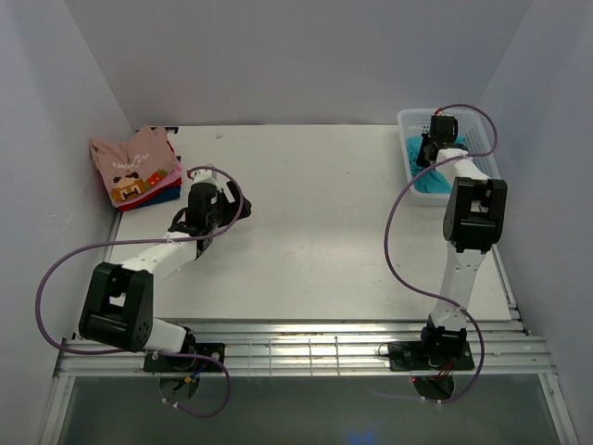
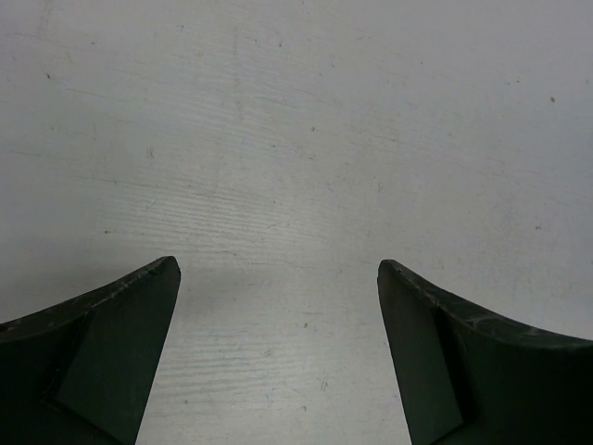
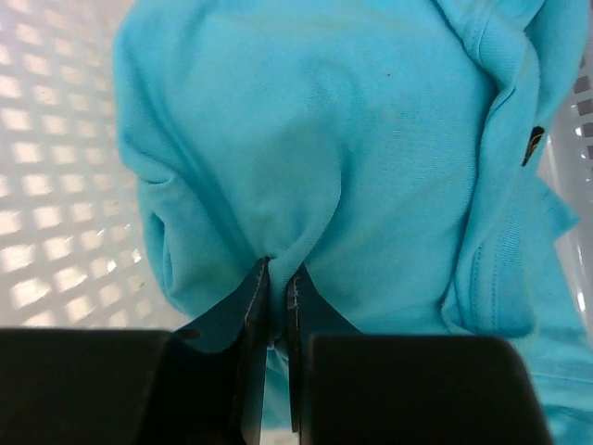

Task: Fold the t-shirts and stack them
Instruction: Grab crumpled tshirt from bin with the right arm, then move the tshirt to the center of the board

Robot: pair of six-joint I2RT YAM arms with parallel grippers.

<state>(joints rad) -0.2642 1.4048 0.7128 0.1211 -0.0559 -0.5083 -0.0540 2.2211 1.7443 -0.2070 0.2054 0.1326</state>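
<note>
The right gripper is down inside the white mesh basket at the far right of the table, its jaws pinched together on a small pucker of the teal t-shirt, which lies crumpled in that basket. The left gripper hovers over bare tabletop with its fingers wide apart and nothing between them, near the folded stack topped by the pink t-shirt at the far left. The bite looks thin, only a ridge of cloth, so on lifting it may slide out; a sleeve or hem could also catch the mesh and drag the light basket up or over the edge
</note>
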